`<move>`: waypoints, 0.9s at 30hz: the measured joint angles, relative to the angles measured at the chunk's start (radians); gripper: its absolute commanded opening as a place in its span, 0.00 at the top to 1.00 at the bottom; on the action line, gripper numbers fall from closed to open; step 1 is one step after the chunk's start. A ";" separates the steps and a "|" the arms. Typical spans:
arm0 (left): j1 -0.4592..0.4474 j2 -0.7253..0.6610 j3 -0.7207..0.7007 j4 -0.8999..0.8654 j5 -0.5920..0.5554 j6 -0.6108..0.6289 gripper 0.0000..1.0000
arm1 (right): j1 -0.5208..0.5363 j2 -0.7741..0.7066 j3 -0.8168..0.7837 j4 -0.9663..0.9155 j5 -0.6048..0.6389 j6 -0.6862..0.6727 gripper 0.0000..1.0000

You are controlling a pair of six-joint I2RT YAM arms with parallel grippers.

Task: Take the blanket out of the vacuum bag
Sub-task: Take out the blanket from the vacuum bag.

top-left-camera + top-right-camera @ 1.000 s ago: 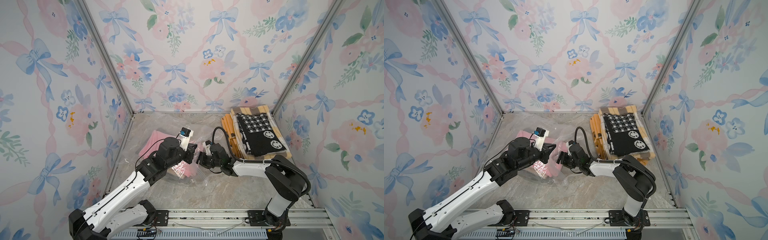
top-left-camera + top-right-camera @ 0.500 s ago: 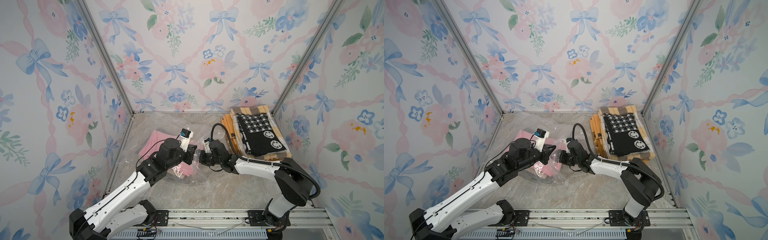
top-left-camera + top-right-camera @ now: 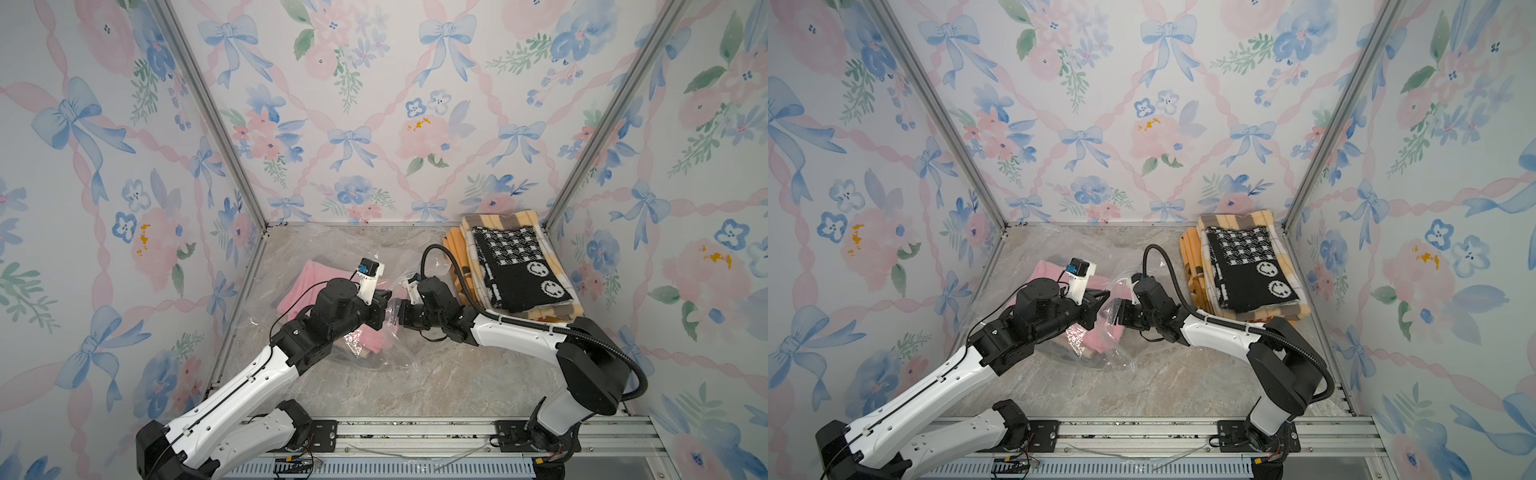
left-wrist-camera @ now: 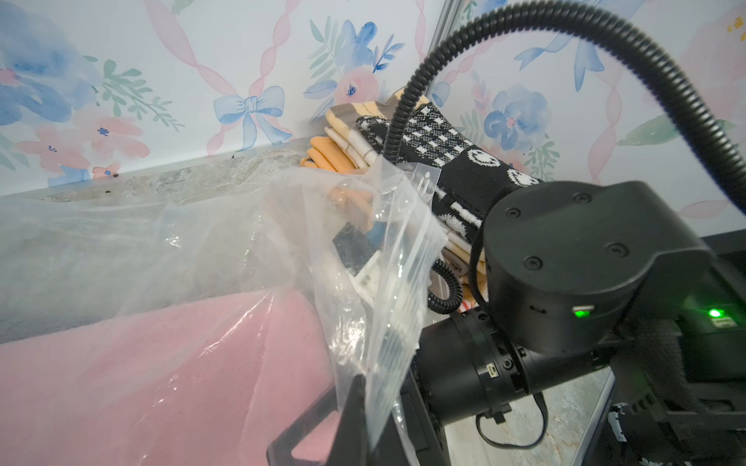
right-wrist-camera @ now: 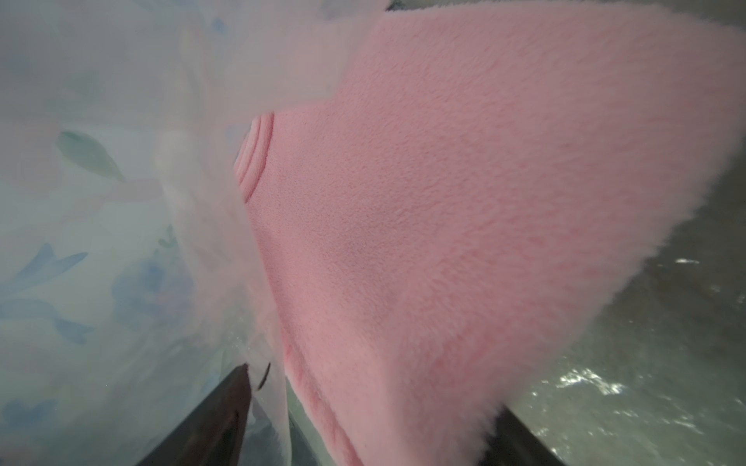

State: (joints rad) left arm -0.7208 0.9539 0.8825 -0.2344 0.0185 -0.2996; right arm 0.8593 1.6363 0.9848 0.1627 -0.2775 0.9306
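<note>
2 pincers meet near the middle of both top views. The left pincer (image 3: 385, 308) is pinched tight on the see-through edge of the vacuum bag (image 3: 328, 247), holding it up. The bag lies left of the middle, with the pink blanket (image 3: 309, 279) partly in it. The right pincer (image 3: 398, 319) is just beside it and wide open. In the right wrist view the blanket's fluffy corner sits between its 2 fingers (image 5: 226, 411). They do not squeeze it.
</note>
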 measured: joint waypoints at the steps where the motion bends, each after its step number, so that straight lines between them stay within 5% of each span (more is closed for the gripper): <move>1: 0.000 -0.003 -0.001 0.000 -0.003 0.000 1.00 | 0.000 0.001 0.001 -0.001 0.000 0.000 0.22; 16: 0.000 0.003 -0.006 -0.008 -0.011 0.000 1.00 | 0.000 0.150 0.001 0.093 -0.050 0.049 0.25; 27: 0.000 0.005 -0.006 -0.008 -0.018 0.000 1.00 | 0.000 0.157 0.034 0.073 -0.058 0.029 0.89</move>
State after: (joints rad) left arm -0.7208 0.9588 0.8764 -0.2424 0.0002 -0.2996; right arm 0.8593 1.7931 1.0191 0.2359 -0.3355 0.9592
